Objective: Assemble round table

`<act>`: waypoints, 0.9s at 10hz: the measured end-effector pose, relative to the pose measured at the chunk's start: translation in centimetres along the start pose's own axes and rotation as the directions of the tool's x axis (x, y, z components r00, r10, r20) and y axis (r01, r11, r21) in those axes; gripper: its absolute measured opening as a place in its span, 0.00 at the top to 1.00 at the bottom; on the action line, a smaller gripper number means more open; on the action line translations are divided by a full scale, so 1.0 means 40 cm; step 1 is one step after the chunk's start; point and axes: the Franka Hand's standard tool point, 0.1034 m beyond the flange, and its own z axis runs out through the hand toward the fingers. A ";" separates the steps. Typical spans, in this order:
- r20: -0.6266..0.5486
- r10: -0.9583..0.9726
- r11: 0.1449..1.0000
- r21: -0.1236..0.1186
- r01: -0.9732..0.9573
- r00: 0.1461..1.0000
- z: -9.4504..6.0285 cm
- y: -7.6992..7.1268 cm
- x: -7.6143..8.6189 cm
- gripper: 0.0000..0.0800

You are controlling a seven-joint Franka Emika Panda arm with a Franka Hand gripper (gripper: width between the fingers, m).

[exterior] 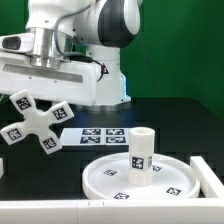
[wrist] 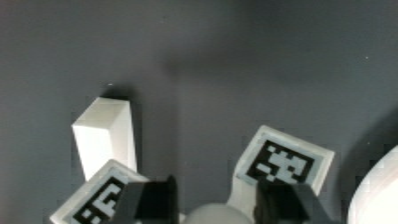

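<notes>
The cross-shaped foot [exterior: 35, 122] hangs in the air at the exterior view's left, tilted, tags on its arms. My gripper [exterior: 40, 105] is shut on its middle from above. In the wrist view my gripper [wrist: 214, 206] has its dark fingers [wrist: 162, 200] either side of the foot's hub, with tagged arms [wrist: 285, 160] spreading outward. The round disc [exterior: 100, 178] lies flat on the black table at lower centre. The short cylinder leg [exterior: 141, 149] stands upright on the disc. The disc's rim [wrist: 379, 188] shows at the edge of the wrist view.
The marker board [exterior: 95, 135] lies on the table behind the disc. A white wall [exterior: 206, 170] stands to the exterior view's right of the disc, and a white bar [exterior: 60, 212] runs along the front. The arm's white base [exterior: 105, 85] stands behind.
</notes>
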 end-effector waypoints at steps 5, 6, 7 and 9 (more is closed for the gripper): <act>0.023 0.013 1.000 -0.004 -0.013 1.000 0.048 -0.052 -0.025 0.74; 0.024 0.010 1.000 -0.005 -0.010 1.000 0.053 -0.058 -0.027 0.74; 0.014 0.009 1.000 -0.020 -0.009 1.000 0.057 -0.052 -0.027 0.74; 0.008 0.011 0.998 -0.059 -0.011 1.000 0.080 -0.025 -0.049 0.74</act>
